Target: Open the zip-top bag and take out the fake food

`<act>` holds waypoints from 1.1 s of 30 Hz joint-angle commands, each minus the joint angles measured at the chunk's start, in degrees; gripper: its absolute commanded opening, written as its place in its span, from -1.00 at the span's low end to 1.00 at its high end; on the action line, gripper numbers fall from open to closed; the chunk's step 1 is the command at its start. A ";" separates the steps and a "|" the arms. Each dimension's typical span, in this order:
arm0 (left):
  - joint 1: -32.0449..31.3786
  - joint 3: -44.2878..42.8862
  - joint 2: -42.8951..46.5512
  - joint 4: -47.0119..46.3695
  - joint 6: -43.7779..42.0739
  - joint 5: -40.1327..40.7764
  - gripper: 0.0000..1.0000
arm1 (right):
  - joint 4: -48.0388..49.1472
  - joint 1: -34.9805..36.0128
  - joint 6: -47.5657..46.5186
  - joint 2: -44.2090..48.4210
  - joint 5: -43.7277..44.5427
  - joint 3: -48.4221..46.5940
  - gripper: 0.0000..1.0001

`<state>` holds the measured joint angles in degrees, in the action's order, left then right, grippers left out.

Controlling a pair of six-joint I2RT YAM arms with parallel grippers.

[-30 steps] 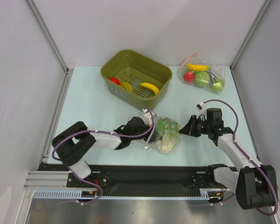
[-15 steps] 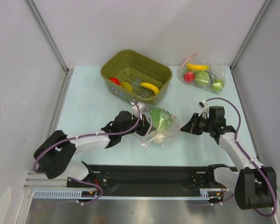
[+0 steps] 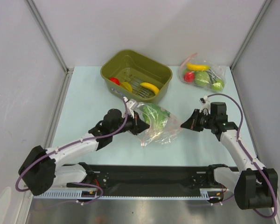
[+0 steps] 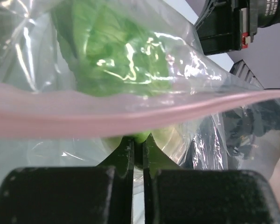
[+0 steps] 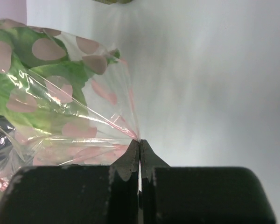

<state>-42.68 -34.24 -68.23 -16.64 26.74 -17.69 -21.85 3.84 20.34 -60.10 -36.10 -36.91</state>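
The left pincer (image 3: 139, 124) is extended from the left over the pale worktop (image 3: 84, 102). Its fingers are brought together and clamped on the left side of the zip-top bag (image 3: 164, 131). In the left wrist view the pink zip strip (image 4: 130, 114) is stretched across the picture just above the closed fingertips, and clear film is caught between them.

The bag is held near the middle of the worktop, between the two pincers, and is heavily crinkled. Whether its underside rests on the worktop cannot be told. The pale green cabbage (image 3: 154, 115) is seen through the plastic in the bag's upper left part, close to the left pincer. Pink dots are shown on the film in the right wrist view.

Behind the bag an olive bin (image 3: 140, 60) is set. In it a red round fruit (image 3: 114, 80), a small yellow piece (image 3: 126, 86) and a yellow banana (image 3: 150, 87) are laid.

To the right of the bag, the right pincer (image 3: 182, 126) is closed tightly on a corner of the film, which is gathered to a point at its fingertips. In the far right corner a second clear bag (image 3: 203, 74), filled with a banana and red and green fruits, is placed well apart from the rest.
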 commanded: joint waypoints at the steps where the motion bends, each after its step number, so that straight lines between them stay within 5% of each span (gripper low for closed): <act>1: 3.39 -0.04 5.20 6.27 -3.45 -1.45 -0.99 | -1.00 -3.40 -4.52 -0.46 15.08 -3.34 -1.00; 8: 3.39 2.15 5.82 5.84 -3.28 -5.60 -0.99 | -0.66 -4.98 -5.22 -2.66 16.59 -7.21 -1.00; 12: 3.39 3.83 4.34 2.06 1.71 -4.90 -0.99 | 2.50 -4.63 -3.56 -1.52 10.19 -6.60 -0.51; 21: 3.39 4.88 4.06 0.38 13.06 2.39 -0.99 | 11.37 5.47 4.17 2.96 0.68 4.63 0.01; 33: 3.39 6.73 8.29 -1.28 18.52 6.71 -0.99 | 30.43 18.48 17.80 2.80 0.06 11.59 0.13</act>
<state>-39.57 -27.51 -61.80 -13.30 42.76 -12.56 -1.56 20.69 33.41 -55.81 -34.81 -25.96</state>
